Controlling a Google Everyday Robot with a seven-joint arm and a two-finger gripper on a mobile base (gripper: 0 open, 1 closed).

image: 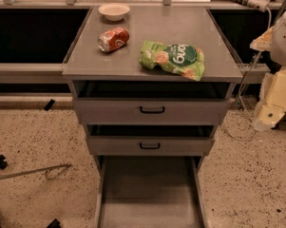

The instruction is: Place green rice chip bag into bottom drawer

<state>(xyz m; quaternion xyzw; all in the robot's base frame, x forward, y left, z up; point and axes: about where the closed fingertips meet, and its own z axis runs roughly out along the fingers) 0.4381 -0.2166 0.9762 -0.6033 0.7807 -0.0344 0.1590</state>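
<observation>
The green rice chip bag [173, 58] lies flat on the grey cabinet top [147, 27], near its front right edge. It is light green with a dark green patch, white lettering and chip pictures. The bottom drawer [149, 194] is pulled out towards me; its long flat floor shows nothing inside. My arm hangs at the right edge of the view, with the gripper [268, 115] at its lower end. It is beside the cabinet, higher than the cabinet top, to the right of the bag. It holds nothing that I can see.
An orange-red soda can [113, 39] lies on its side left of the bag. A white bowl [114, 11] stands at the back. Two upper drawers with black handles [152, 110] are slightly open. Cables trail at the right, and a metal rod [33, 171] lies on the speckled floor at the left.
</observation>
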